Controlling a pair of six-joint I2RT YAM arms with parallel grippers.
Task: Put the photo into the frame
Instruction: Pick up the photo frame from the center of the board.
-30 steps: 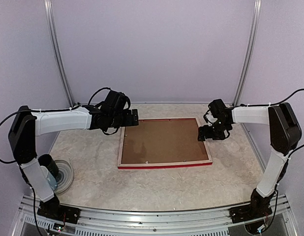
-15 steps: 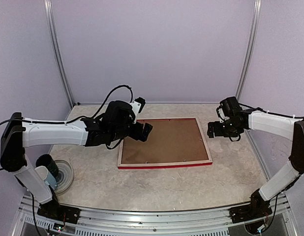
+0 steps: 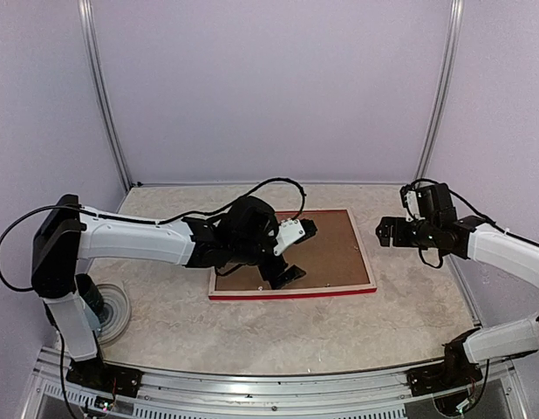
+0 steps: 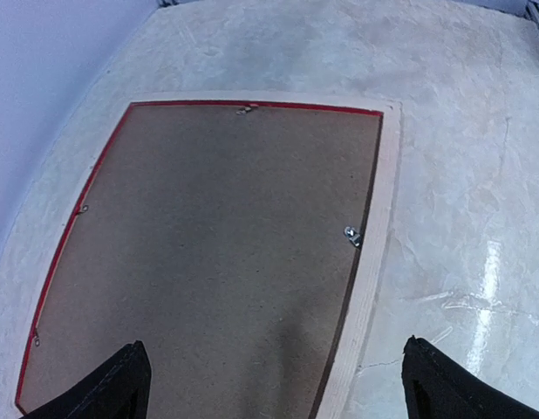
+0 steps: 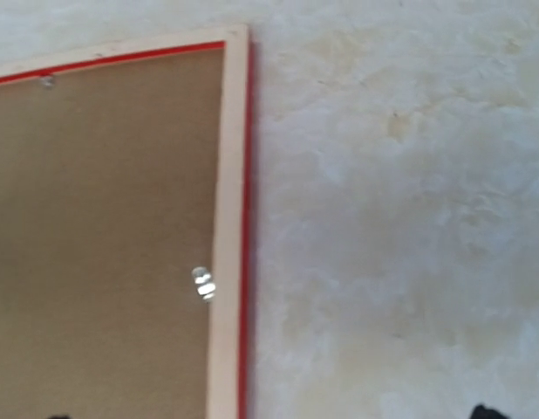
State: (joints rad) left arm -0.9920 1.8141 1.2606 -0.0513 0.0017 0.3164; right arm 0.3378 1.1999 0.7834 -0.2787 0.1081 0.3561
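Frame (image 3: pixel 339 291) lying flat, back up, at centre of tabletop (image 3: pixel 296 340), long side toward near edge: pale wood rails, red along outer edges, brown board (image 3: pixel 339 249) filling opening, small metal tabs (image 4: pixel 351 234) at inner rim.

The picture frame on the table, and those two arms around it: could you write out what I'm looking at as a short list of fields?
frame: flat on the table, pale wood back up, red edge showing
backing board: brown, sitting inside the frame
metal tabs: small, along the frame's inner edge
photo: not visible in any view
left gripper: above the backing board, open, holding nothing
right gripper: off the frame's right side, open, holding nothing
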